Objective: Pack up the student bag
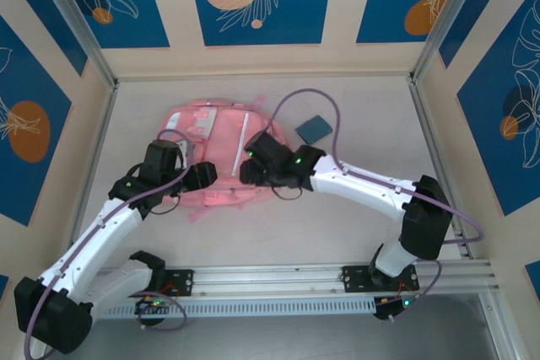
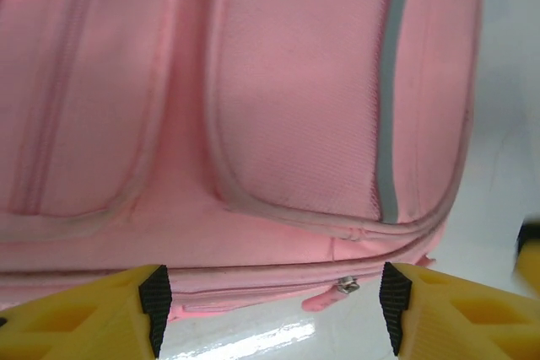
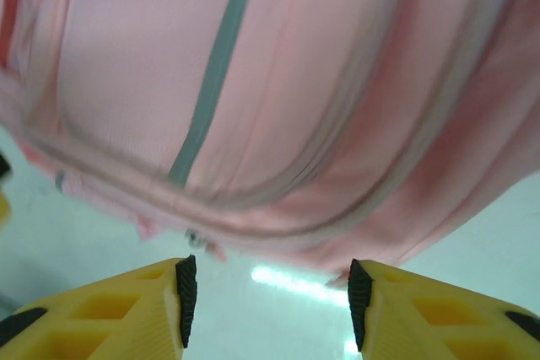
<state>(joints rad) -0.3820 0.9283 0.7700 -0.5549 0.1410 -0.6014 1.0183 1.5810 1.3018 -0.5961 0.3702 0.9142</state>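
1. the student bag (image 1: 211,124) lies flat on the worktop (image 1: 354,217), left of centre, front pockets facing up.
2. the left claw (image 2: 270,305) is released: yellow fingers (image 2: 93,318) are spread wide with nothing between them, hovering at the bag's near edge.
3. just past its tips, a small metal zip pull (image 2: 344,284) sits on the bag's near seam, untouched.
4. a grey strip (image 2: 388,107) runs down the pocket ahead of that claw.
5. the right claw (image 3: 270,292) is released too, black pads (image 3: 186,292) apart, bare worktop showing between them and the bag's edge just ahead.
6. from above, both claws sit over the near end of the bag, close together, the left arm reaching in from the left and the right arm from the right.
7. a small dark-blue flat thing (image 1: 314,129) rests on the worktop just right of the bag's far end, apart from it.
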